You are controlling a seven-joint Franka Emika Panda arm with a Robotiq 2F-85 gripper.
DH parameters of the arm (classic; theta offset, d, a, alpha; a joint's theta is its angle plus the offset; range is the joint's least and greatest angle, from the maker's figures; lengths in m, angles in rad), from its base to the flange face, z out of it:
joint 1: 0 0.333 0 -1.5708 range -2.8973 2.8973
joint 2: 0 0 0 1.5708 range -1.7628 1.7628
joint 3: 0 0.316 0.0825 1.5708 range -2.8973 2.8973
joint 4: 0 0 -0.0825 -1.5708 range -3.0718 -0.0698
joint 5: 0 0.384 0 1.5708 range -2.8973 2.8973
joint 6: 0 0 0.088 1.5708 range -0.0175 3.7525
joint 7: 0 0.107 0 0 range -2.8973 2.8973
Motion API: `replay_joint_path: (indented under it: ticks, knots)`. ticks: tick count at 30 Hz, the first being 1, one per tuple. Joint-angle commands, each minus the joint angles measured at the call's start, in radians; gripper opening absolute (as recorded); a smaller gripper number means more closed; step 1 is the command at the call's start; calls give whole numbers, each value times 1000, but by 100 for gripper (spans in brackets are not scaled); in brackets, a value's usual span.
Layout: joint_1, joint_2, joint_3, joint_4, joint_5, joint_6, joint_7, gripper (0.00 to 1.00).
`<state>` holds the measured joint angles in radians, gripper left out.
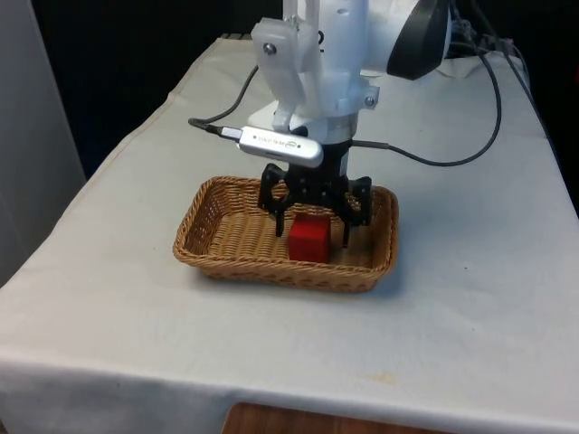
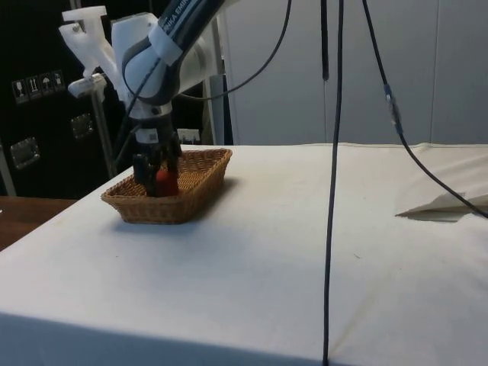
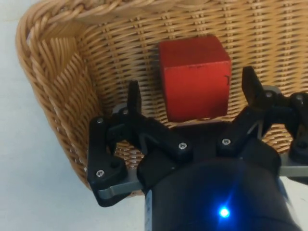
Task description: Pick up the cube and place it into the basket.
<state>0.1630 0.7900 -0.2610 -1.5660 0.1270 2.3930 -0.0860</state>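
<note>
The pincer (image 3: 191, 91) stood wide around the cube (image 3: 195, 77) resting in the basket (image 1: 373, 271); best lift straight up, without nudging it.

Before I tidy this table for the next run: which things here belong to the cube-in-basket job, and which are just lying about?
Belongs to the job:
- red cube, resting in the basket
- wicker basket
- gripper, jaws open either side of the cube
- black cables running to the robot's arm

Just lying about:
- folded flap of white cloth at the table's edge
</note>
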Motion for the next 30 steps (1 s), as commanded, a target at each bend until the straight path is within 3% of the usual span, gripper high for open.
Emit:
replay_joint_path:
  ticks: [1,30]
  knots:
    - [-1,-18,1,-2,1,-19,-5,100]
    - [7,-165,-13,1,-19,-154,-17,100]
